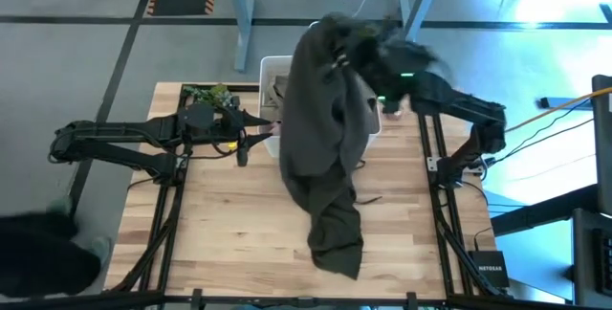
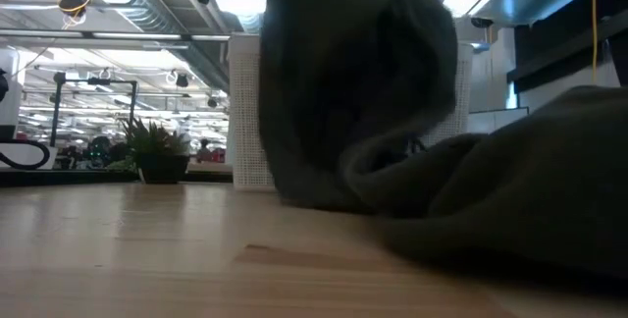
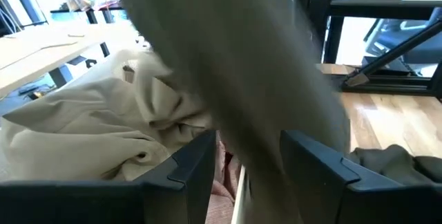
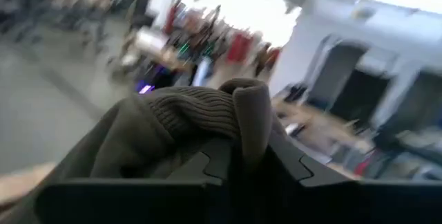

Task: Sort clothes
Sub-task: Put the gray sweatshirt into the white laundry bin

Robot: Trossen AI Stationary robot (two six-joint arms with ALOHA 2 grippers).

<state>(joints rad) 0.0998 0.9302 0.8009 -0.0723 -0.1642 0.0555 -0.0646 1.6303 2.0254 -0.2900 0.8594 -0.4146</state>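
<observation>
**Over the bin: a garment hanging by one pinch**

Above the white bin (image 1: pixel 272 67), the right gripper (image 4: pixel 245 156) pinches the ribbed edge of a dark olive garment (image 1: pixel 325 147), which hangs over the bin with its tail trailing onto the table (image 1: pixel 229 243). That narrow pinch could slip, and the dragging tail may snag the bin's rim. Inside the bin lie khaki clothes (image 3: pixel 103 131) and something pink (image 3: pixel 222 182). Beside the bin, the left gripper (image 3: pixel 245 156) holds its fingers spread, grasping nothing.

wooden table (image 1: pixel 229 233), pale planks. small green potted plant (image 2: pixel 157 151) at the far left corner, beside white perforated bin (image 2: pixel 245 122). dark box, perhaps a network device (image 1: pixel 490 270), near right edge.
</observation>
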